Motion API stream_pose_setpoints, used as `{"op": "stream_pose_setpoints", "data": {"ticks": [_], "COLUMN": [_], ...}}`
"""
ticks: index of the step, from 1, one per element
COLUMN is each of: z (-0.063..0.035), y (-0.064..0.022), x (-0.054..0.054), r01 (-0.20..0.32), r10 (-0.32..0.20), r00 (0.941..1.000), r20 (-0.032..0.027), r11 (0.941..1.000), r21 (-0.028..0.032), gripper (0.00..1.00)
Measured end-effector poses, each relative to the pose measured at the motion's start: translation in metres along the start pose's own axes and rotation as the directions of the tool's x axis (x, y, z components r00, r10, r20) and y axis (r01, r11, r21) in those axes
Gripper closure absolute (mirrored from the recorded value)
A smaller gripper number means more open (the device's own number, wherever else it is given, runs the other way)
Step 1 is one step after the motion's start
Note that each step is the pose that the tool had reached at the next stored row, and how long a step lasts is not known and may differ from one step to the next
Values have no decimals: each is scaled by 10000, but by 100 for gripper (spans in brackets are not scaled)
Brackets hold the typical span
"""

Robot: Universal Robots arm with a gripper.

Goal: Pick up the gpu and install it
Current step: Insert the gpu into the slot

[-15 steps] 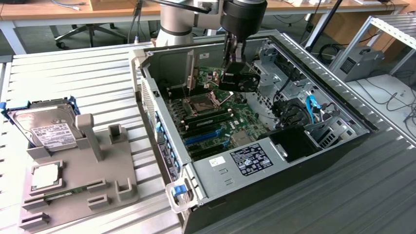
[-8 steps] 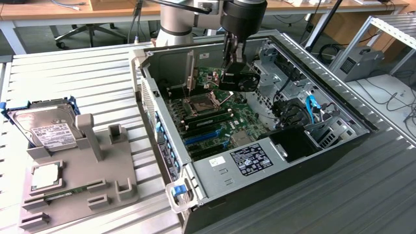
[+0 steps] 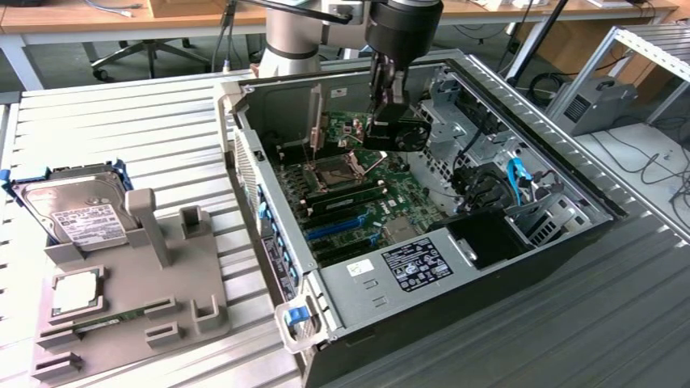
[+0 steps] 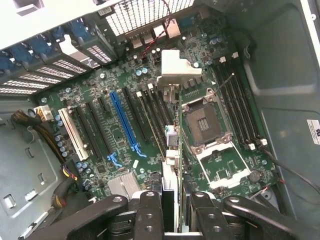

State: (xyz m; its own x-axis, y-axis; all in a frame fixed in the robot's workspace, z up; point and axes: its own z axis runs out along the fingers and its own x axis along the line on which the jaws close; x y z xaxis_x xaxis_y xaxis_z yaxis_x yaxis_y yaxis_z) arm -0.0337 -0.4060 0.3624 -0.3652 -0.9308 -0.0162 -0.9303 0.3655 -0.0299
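Clamping one gpu in half-closed jaws, one gripper hangs over one motherboard. One hard drive lies at nine o'clock, exterior view.

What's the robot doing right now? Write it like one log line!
pincer: shut on gpu | gpu: edge-on above motherboard, inside open computer case | installed: not yet

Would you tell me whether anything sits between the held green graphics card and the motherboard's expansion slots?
Nothing visible does. The gripper holds the green gpu with its silver bracket above the bare blue and black slots; no cable crosses them.
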Motion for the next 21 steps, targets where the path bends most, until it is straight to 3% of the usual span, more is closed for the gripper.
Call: {"op": "stream_pose_setpoints", "data": {"ticks": [21], "z": [0], "y": [0], "x": [0], "r01": [520], "r10": [-520], "r00": [9986], "r20": [15], "r11": [9986], "r21": [-8], "gripper": [74]}}
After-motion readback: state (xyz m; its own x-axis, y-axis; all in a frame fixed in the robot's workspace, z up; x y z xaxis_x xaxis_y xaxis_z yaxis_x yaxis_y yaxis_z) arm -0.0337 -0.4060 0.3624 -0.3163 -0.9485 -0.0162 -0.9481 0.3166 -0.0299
